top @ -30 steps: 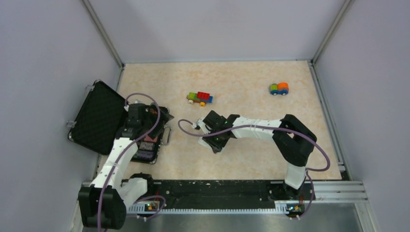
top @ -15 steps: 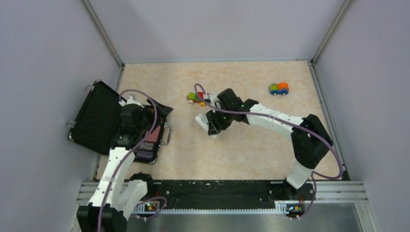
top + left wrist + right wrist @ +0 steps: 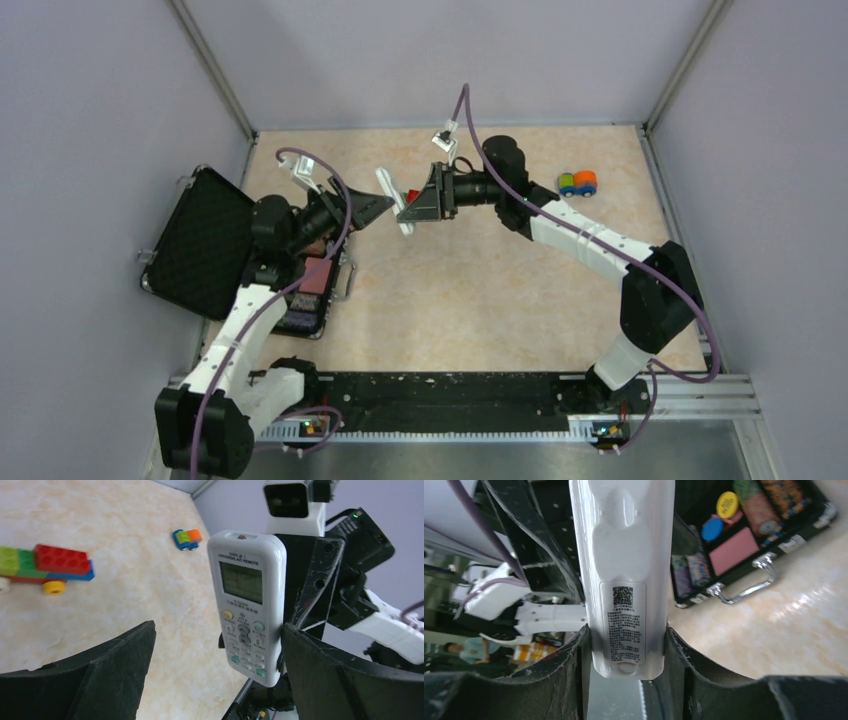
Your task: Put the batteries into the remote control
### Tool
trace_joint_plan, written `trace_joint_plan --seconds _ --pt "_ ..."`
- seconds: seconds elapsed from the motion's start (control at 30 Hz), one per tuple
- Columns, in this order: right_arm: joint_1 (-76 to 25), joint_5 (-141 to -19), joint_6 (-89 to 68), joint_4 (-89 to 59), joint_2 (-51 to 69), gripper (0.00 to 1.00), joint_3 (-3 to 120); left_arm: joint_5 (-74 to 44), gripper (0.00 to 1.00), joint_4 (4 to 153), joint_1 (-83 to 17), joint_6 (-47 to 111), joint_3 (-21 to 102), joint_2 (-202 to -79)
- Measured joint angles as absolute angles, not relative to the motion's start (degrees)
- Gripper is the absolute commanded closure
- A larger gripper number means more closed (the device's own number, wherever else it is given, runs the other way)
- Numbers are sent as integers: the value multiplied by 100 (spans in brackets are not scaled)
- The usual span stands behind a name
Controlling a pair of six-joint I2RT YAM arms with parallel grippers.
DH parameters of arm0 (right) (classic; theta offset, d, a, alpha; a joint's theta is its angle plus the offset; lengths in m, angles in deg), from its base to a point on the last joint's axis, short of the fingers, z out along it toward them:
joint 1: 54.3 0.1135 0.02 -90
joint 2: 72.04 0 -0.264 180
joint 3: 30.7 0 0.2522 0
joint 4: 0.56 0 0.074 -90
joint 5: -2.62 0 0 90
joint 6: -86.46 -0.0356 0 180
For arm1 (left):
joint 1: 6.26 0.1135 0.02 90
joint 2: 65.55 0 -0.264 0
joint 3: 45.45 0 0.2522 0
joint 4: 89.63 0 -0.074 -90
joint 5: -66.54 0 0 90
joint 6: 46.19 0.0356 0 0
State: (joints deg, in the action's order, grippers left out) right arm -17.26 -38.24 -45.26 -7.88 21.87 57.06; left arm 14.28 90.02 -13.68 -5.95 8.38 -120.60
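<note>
High above the beige marbled desk (image 3: 480, 300), the right tool (image 3: 626, 645) is clenched on a slim white plastic remote control (image 3: 247, 605). Its two black fingers (image 3: 574, 680) press the remote's long side edges near the lower end. The left tool (image 3: 218, 630) is released, its fingers (image 3: 110, 675) spread wide. In the left wrist view the remote stands between them. Whether either finger touches it I cannot tell; from the top view the left tool's tip is just beside the remote.

The remote is clear of the desk and tilted in the top view. Its front faces the left wrist camera, with a pale green screen near the top. Below it is a cluster of grey, yellow and teal buttons. Its back, facing the right wrist camera, is a glossy white shell carrying a black-printed label with a square code.

One remote is in view. Two toys sit on the desk, well apart. One is a car of green, red and blue bricks (image 3: 45, 567) with yellow wheels, the other a small blue, green and orange car (image 3: 577, 183). One open black case (image 3: 205, 245) lies at the left edge with a silver handle (image 3: 744, 585). It holds one yellow chip (image 3: 727, 502), one blue chip (image 3: 713, 528), one pink rectangular block (image 3: 736, 550) and stacks of striped chips (image 3: 760, 507).
</note>
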Motion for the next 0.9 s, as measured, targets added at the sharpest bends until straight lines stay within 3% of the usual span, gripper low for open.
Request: trace_joint_plan --seconds 0.2,0.37,0.6,0.67,0.73,0.77,0.83,0.9 --pt "-1733 -3179 -5741 326 2189 81 5706 1655 2 9950 -1698 -689 1077 -12331" --pt "-1731 -2880 -6305 827 2209 80 5710 1734 13 10674 -1748 -945 1074 -12412" --pt "-1737 -2727 -6654 1102 2379 80 5710 1765 43 11115 -1840 -1266 1074 -12652" --pt "-1737 -2729 -6641 1124 2436 78 5710 1769 64 11135 -1853 -1391 1074 -12690" --pt "-1742 -2724 -6615 1135 2460 69 5710 1771 90 11133 -1857 -1482 1074 -12724" --pt "-1748 -2731 -6615 1118 2460 62 5710 1769 99 11133 -1857 -1506 1074 -12735" --pt "-1761 -2735 -6580 1048 2460 40 5710 1771 100 11126 -1864 -1511 1074 -12759" --pt "-1803 -2790 -6488 862 2460 26 5710 1747 100 11015 -1868 -1465 1074 -12786"
